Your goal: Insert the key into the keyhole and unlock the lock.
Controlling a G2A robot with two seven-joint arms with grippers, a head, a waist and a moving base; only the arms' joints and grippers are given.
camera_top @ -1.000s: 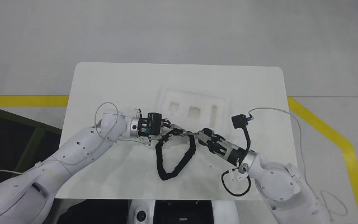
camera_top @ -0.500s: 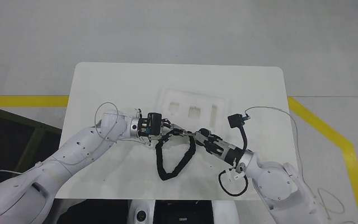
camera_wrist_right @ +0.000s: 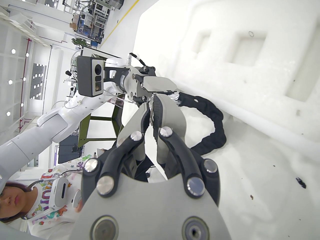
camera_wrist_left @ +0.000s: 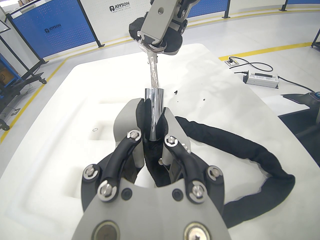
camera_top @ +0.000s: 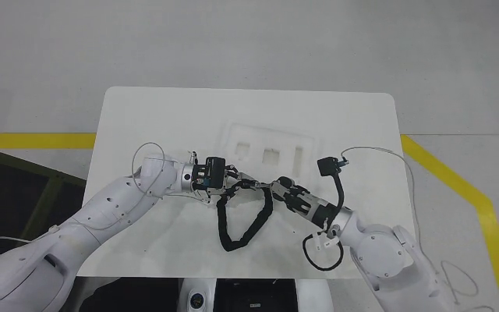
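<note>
Top view, with wrist views. The left gripper (camera_wrist_left: 153, 108), entering from 8 o'clock, is clamped on the chrome cylinder of the lock (camera_wrist_left: 155, 98) and holds it above the desk (camera_top: 156, 117), just toward 6 o'clock of the desk's centre. The right gripper (camera_wrist_left: 153, 44), entering from 4 o'clock, is closed on the head of the key (camera_wrist_left: 154, 76). The key's blade lies in line with the cylinder and its tip meets the cylinder's end face; how deep it has entered cannot be told. The lock's black-sleeved chain (camera_wrist_left: 250, 154) loops from the cylinder toward 6 o'clock and rests on the desk. A white foam tray (camera_top: 234, 132) with recesses lies at 12 o'clock of both grippers.
</note>
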